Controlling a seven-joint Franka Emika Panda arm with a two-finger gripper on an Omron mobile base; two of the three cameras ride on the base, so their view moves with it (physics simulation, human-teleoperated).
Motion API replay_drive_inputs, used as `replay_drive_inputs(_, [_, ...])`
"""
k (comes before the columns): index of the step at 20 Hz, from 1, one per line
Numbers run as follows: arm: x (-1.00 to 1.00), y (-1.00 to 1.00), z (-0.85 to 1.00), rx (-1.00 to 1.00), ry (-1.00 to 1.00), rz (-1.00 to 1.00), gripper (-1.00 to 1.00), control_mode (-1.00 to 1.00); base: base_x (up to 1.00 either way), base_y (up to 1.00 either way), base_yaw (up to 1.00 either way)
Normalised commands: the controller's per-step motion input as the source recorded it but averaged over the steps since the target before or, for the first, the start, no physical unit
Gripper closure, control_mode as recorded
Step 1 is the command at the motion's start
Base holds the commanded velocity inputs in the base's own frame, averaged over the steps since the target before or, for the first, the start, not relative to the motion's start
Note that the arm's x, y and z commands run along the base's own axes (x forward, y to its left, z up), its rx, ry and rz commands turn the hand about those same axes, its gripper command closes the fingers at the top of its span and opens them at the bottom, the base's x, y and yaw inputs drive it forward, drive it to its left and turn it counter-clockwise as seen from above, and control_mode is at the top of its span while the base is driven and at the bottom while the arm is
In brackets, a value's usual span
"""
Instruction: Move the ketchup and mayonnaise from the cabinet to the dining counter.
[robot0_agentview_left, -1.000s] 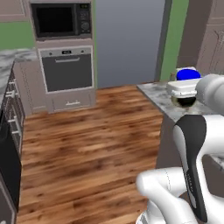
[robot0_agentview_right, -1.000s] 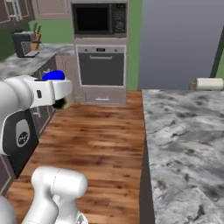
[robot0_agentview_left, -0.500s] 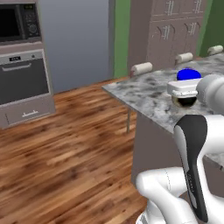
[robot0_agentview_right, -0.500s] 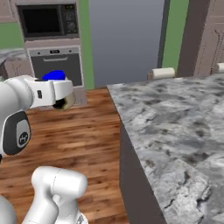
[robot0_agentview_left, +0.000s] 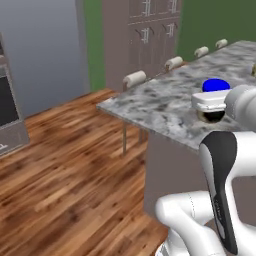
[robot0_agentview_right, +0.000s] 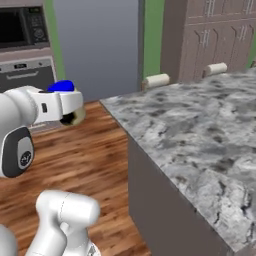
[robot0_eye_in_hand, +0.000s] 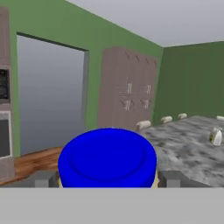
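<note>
The mayonnaise (robot0_agentview_left: 215, 85) is a squat dark jar with a bright blue lid, and my gripper (robot0_agentview_left: 212, 105) is shut on it, holding it upright in the air. In the right base view the mayonnaise (robot0_agentview_right: 62, 86) hangs in the gripper (robot0_agentview_right: 67, 106) over the wood floor, left of the dining counter (robot0_agentview_right: 200, 130). In the hand view the blue lid (robot0_eye_in_hand: 107, 156) sits between my fingertips (robot0_eye_in_hand: 44, 178). The marbled dining counter (robot0_agentview_left: 160, 105) stretches away to the right. The ketchup and the cabinet are out of view.
Round-cushioned stools (robot0_agentview_left: 135, 79) line the counter's far side. A small cream carton (robot0_eye_in_hand: 215, 137) stands far along the counter. A dark tall cupboard (robot0_agentview_left: 150, 40) is against the green back wall, and an oven (robot0_agentview_right: 25, 67) stands at the left. Wood floor (robot0_agentview_left: 65, 175) lies in front.
The whole picture has swung: the oven has slid off to the left and the dining counter has come closer. The jar stays in the gripper.
</note>
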Motion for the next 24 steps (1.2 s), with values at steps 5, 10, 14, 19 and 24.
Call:
replay_drive_inputs(5, [0.00, 0.00, 0.00, 0.00, 0.00, 0.00, 1.00, 1.00, 0.25, 0.58, -0.44])
replay_drive_inputs(10, [0.00, 0.00, 0.00, 0.00, 0.00, 0.00, 1.00, 1.00, 0.19, 0.42, -0.43])
replay_drive_inputs(14, [0.00, 0.00, 0.00, 0.00, 0.00, 0.00, 1.00, 1.00, 0.28, 0.54, -0.35])
replay_drive_inputs(19, [0.00, 0.00, 0.00, 0.00, 0.00, 0.00, 1.00, 1.00, 0.34, 0.59, -0.29])
replay_drive_inputs(24, [0.00, 0.00, 0.00, 0.00, 0.00, 0.00, 1.00, 1.00, 0.34, 0.50, -0.27])
